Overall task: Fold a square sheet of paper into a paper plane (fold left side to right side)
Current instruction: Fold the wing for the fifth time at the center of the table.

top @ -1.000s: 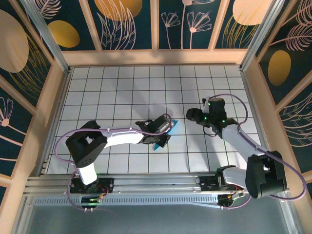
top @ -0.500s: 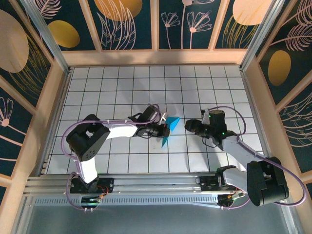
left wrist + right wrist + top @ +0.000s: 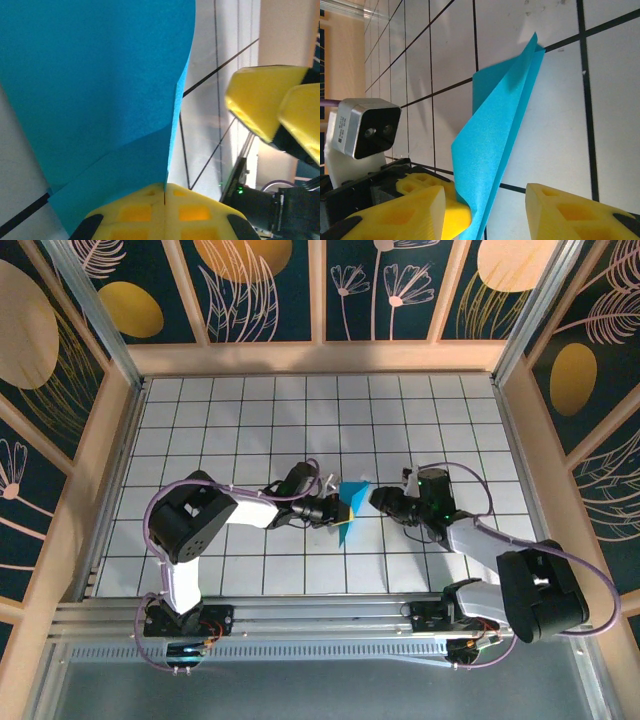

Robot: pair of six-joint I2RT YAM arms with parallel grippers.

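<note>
The turquoise-blue sheet of paper (image 3: 350,504) is folded into a slim pointed dart, the paper plane shape, and held off the tiles near the table's middle. My left gripper (image 3: 335,508) is shut on its lower edge; in the left wrist view the paper (image 3: 100,90) rises from the closed left gripper (image 3: 165,187). My right gripper (image 3: 375,500) is open just right of it. In the right wrist view the paper (image 3: 495,135) stands between the open right gripper's (image 3: 487,200) yellow fingers (image 3: 555,210), nearer the left one, with a gap to the right one.
White tiled table (image 3: 250,430) with dark grid lines, enclosed by wooden rails (image 3: 320,355) and patterned panels. The two arms meet close together at the centre; the left wrist camera (image 3: 367,132) sits right behind the paper. The right gripper's fingers (image 3: 265,100) loom at right.
The left gripper carried the paper rightward and turned it more upright. The right gripper came down and left to the paper, and its jaws narrowed.
</note>
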